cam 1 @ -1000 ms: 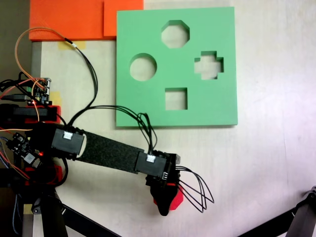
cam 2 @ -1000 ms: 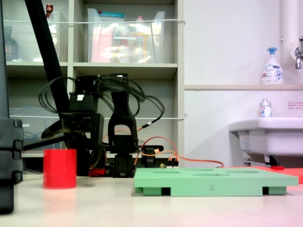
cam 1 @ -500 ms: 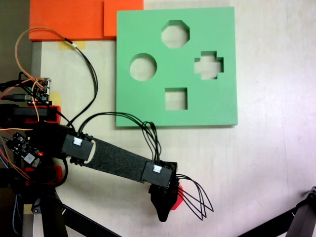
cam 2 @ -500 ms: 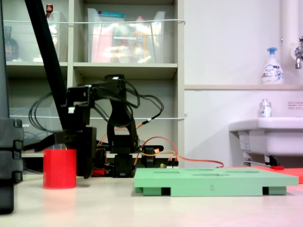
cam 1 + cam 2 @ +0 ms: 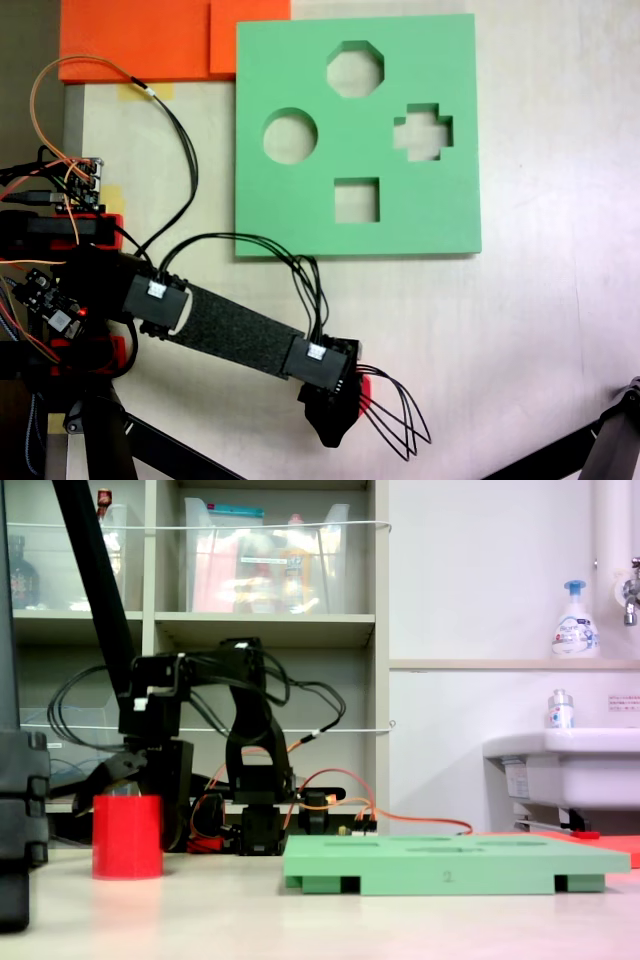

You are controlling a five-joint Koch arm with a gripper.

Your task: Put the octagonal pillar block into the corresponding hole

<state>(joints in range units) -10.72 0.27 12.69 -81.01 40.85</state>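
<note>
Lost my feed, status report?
Gripper down over red block, closure unclear. Block on table, far from octagonal hole. Path clear.

one fixed view: straight down over my table, near, my arm entering from its left edge | other fixed view: table height, side-on, facing the shelves and sink behind me | shared: green foam board [image 5: 450, 215] [image 5: 450, 865], my gripper [image 5: 333, 425] [image 5: 125, 785], red block [image 5: 362, 378] [image 5: 127, 835]

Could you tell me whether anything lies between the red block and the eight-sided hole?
Yes. Between the red block and the eight-sided hole lie bare table and the green board, whose square hole sits roughly along the way.
</note>
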